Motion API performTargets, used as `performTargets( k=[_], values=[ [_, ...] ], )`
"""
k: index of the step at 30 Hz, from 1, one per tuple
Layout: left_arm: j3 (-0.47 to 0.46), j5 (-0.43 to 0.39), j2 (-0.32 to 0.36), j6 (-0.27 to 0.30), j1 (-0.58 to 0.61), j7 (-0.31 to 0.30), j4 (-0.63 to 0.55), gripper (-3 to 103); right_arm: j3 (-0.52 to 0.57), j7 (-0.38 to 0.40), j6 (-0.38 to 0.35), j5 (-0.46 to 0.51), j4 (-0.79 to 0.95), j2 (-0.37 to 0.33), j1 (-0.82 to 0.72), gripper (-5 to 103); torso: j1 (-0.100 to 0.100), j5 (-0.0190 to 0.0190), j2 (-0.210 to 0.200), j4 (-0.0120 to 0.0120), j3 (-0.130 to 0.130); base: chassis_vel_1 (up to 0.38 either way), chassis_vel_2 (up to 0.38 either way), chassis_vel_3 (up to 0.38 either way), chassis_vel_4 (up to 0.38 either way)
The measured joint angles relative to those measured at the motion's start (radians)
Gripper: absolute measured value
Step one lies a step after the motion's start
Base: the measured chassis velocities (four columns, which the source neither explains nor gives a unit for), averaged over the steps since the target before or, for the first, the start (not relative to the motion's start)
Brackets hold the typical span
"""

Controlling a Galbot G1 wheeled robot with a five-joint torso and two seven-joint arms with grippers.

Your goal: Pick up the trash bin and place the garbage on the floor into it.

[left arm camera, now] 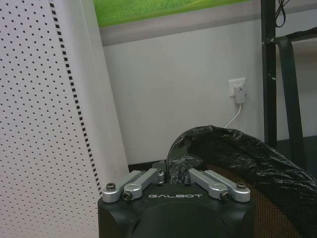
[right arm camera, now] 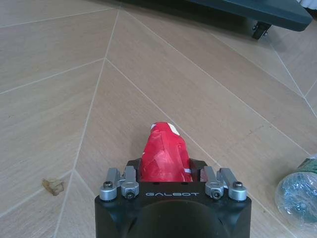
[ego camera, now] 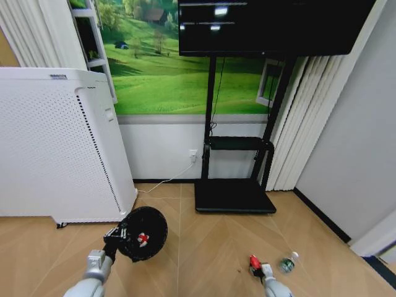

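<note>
The bin (ego camera: 144,232), lower left of the head view, is black, round and lined with a crinkled bag; a red-and-white item (ego camera: 143,238) lies inside. The left gripper (ego camera: 115,237) is clamped on its rim, so the tilted bin may slip or spill. The right gripper (right arm camera: 171,174), lower right, is closed around a crumpled red wrapper (right arm camera: 165,156), which may slide out. The clear ribbed bottle (ego camera: 288,264) lies on smooth wood floor (ego camera: 204,247) beside it and may roll.
</note>
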Motion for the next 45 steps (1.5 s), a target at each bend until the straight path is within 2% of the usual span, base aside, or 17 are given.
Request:
performTargets(
  k=[7,13,16,17,19,22,24,25,31,34,35,37,38,41,43,45],
  values=[
    [0.004,0.001,-0.003,-0.001,-0.005,0.000,0.003,7,0.002,0.002,0.002,0.000,0.002,0.000,0.000,51,0.000,0.0005,0.000,0.0001,0.000,0.000,0.000,0.000,0.000],
    [0.016,0.000,0.001,-0.001,-0.019,0.000,0.005,7,0.040,0.002,-0.014,0.018,0.089,-0.037,-0.029,51,0.000,0.0004,0.000,0.0001,0.000,0.000,0.000,0.000,0.000],
    [0.042,-0.004,0.005,0.000,-0.041,0.000,0.005,7,0.103,0.020,-0.037,0.060,0.260,-0.083,-0.082,51,0.000,0.0003,0.000,0.0003,0.000,0.000,0.000,0.000,0.000],
    [0.042,-0.004,0.005,0.000,-0.041,0.000,0.005,7,0.103,0.020,-0.037,0.060,0.260,-0.083,-0.082,51,0.000,0.0003,0.000,0.0003,0.000,0.000,0.000,0.000,0.000],
    [0.075,-0.008,0.009,0.005,-0.061,0.000,0.010,7,0.156,0.031,-0.049,0.105,0.419,-0.130,-0.144,51,0.000,0.0000,0.000,0.0004,0.000,0.000,0.000,0.000,0.000],
    [0.093,-0.007,0.009,0.006,-0.072,-0.001,0.016,7,0.181,0.033,-0.053,0.134,0.495,-0.157,-0.181,51,0.000,0.0001,0.000,-0.0004,0.000,0.000,0.000,0.000,0.000],
    [0.116,0.010,-0.017,0.007,-0.080,-0.002,0.026,7,0.202,0.034,-0.053,0.173,0.624,-0.201,-0.219,51,0.000,-0.0001,0.000,-0.0004,0.000,0.000,0.000,0.000,0.000],
    [0.133,0.022,-0.041,0.007,-0.086,-0.004,0.030,7,0.208,0.026,-0.043,0.184,0.680,-0.219,-0.232,51,0.000,0.0001,0.000,0.0007,0.000,0.000,0.000,0.000,0.000],
    [0.186,0.047,-0.074,0.007,-0.113,-0.005,0.046,7,0.217,-0.012,0.017,0.181,0.812,-0.235,-0.249,51,0.000,0.0003,0.000,-0.0001,0.000,0.000,0.000,0.000,0.000],
    [0.216,0.052,-0.070,0.007,-0.138,-0.006,0.064,7,0.207,-0.078,0.076,0.181,0.868,-0.222,-0.237,51,0.000,0.0002,0.000,0.0002,0.000,0.000,0.000,0.000,0.000],
    [0.216,0.052,-0.070,0.007,-0.138,-0.006,0.064,7,0.207,-0.078,0.076,0.181,0.868,-0.222,-0.237,51,0.000,0.0002,0.000,0.0002,0.000,0.000,0.000,0.000,0.000],
    [0.231,0.059,-0.076,0.007,-0.159,-0.012,0.080,7,0.189,-0.192,0.170,0.170,0.880,-0.213,-0.226,51,0.000,0.0002,0.000,0.0002,0.000,0.000,0.000,0.000,0.000],
    [0.231,0.059,-0.076,0.007,-0.159,-0.012,0.080,7,0.189,-0.192,0.170,0.170,0.880,-0.213,-0.226,51,0.000,0.0002,0.000,0.0002,0.000,0.000,0.000,0.000,0.000],
    [0.254,0.063,-0.091,0.007,-0.175,-0.016,0.093,7,0.163,-0.332,0.257,0.151,0.883,-0.205,-0.219,51,0.000,0.0003,0.000,0.0001,0.000,0.000,0.000,0.000,0.000],
    [0.263,0.064,-0.093,0.007,-0.182,-0.016,0.099,7,0.157,-0.362,0.273,0.151,0.886,-0.204,-0.218,51,0.000,0.0002,0.000,0.0001,0.000,0.000,0.000,0.000,0.000],
    [0.292,0.067,-0.096,0.008,-0.215,-0.019,0.119,7,0.129,-0.424,0.307,0.146,0.893,-0.202,-0.210,51,0.000,0.0002,0.000,0.0000,0.000,0.000,0.000,0.000,0.000]
  ],
)
